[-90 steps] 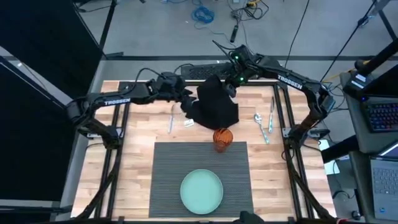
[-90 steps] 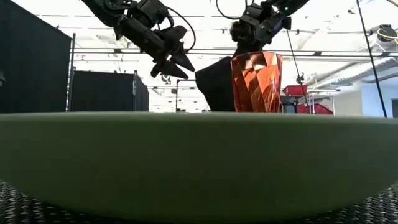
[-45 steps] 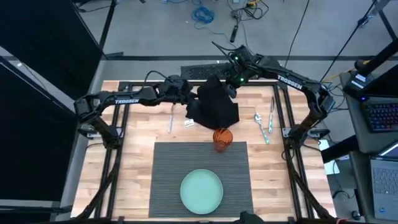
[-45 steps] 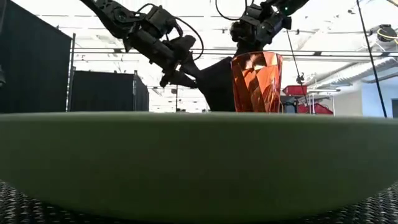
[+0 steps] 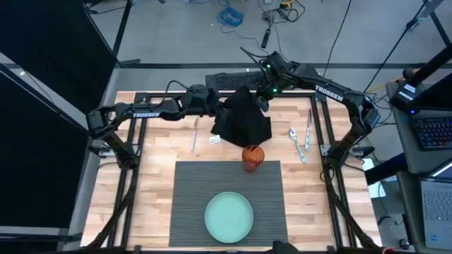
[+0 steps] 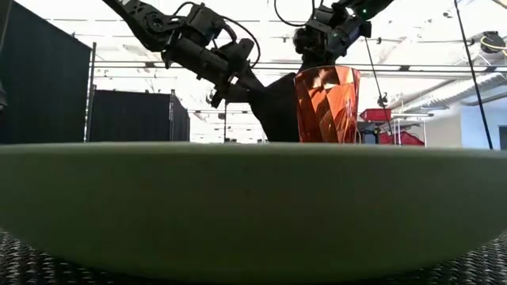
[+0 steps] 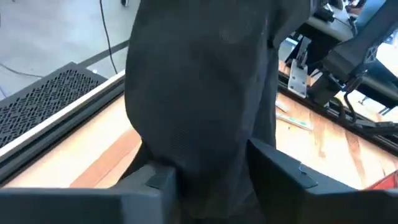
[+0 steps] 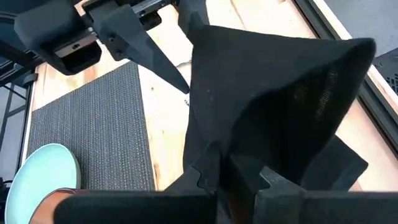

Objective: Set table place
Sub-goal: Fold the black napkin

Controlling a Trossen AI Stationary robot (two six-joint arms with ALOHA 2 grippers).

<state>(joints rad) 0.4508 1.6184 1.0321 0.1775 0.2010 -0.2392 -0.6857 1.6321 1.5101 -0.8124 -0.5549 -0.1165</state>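
Both arms are up at the top centre of the overhead frame, working the black napkin (image 5: pixel 242 120) between them. The right gripper (image 5: pixel 258 96) has the cloth pinched at its upper corner, fingers narrowed onto the fabric, so the napkin hangs in a loose drape toward the wood. The left gripper (image 5: pixel 216 111) is in at the napkin's left edge; from its own wrist camera the cloth (image 7: pixel 205 99) falls right down between the two fingers (image 7: pixel 152 180), which stand wide on either side of it and, as far as I can see, aren't pressing it yet. From the right wrist camera you can see that left gripper's pointed fingers (image 8: pixel 146 53) right at the cloth's edge. The grey ribbed placemat (image 5: pixel 189 201) lies flat across the lower middle of the overhead frame, with the pale green plate (image 5: pixel 229 216) near its bottom edge and the orange cup (image 5: pixel 252 156) at its top edge, just below the hanging napkin. A spoon (image 5: pixel 295 141) and another utensil (image 5: pixel 308 130) wait to the right, one more utensil (image 5: pixel 194 132) to the left. My read: the left gripper should close on a single edge rather than a bunched fold, then both arms should keep the cloth taut and high enough to clear that cup as they carry it toward the mat; brush the cup and it could tip.
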